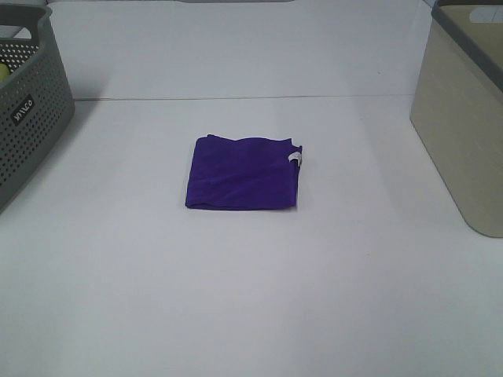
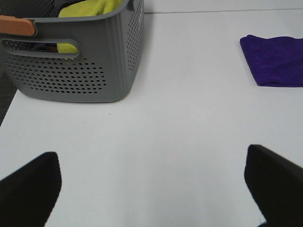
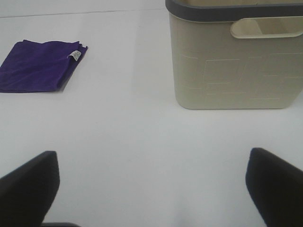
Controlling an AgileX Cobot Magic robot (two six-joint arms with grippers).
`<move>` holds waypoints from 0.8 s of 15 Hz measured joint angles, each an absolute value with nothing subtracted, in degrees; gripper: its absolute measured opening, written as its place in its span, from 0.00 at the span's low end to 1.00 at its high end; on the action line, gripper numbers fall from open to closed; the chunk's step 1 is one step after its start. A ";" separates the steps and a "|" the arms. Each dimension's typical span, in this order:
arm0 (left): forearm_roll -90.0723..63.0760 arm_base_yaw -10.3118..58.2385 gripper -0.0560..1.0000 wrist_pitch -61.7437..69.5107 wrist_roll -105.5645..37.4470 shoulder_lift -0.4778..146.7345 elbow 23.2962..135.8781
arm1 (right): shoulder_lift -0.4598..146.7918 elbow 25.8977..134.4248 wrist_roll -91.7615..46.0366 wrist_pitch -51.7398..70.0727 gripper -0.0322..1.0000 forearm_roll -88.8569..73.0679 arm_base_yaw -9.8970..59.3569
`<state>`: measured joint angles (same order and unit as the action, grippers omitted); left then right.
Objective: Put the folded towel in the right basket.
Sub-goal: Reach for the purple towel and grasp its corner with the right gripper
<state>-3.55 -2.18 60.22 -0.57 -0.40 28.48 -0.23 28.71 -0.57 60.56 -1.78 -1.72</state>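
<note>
A folded purple towel (image 1: 242, 173) with a small white tag lies flat on the white table at its middle. It also shows in the left wrist view (image 2: 274, 59) and in the right wrist view (image 3: 38, 71). The beige right basket (image 1: 464, 118) stands at the right edge; in the right wrist view (image 3: 236, 61) it is upright with a dark rim. My left gripper (image 2: 151, 189) is open and empty over bare table, well short of the towel. My right gripper (image 3: 151, 189) is open and empty, near the basket. Neither arm shows in the exterior view.
A grey perforated basket (image 1: 27, 110) stands at the left edge; in the left wrist view (image 2: 71, 61) it holds a yellow cloth (image 2: 87, 9). The white table (image 1: 251, 298) stretches from the towel to the front edge.
</note>
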 joint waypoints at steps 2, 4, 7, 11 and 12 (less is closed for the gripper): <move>-3.55 -2.18 0.99 60.22 -0.57 -0.40 28.48 | -0.23 28.71 -0.57 60.56 0.98 -1.78 -1.72; -3.55 -2.18 0.99 60.22 -0.57 -0.40 28.48 | -0.23 28.71 -0.57 60.56 0.98 -1.78 -1.72; -3.55 -2.18 0.99 60.22 -0.57 -0.40 28.48 | -0.23 28.71 -0.57 60.56 0.98 -1.78 -1.72; -3.55 -2.18 0.99 60.22 -0.57 -0.40 28.48 | -0.23 28.71 -0.57 60.56 0.98 -1.78 -1.72; -3.55 -2.18 0.99 60.22 -0.57 -0.40 28.48 | -0.23 28.71 -0.57 60.56 0.98 -1.78 -1.72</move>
<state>-3.55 -2.18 60.22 -0.57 -0.40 28.48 -0.23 28.71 -0.57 60.56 -1.78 -1.72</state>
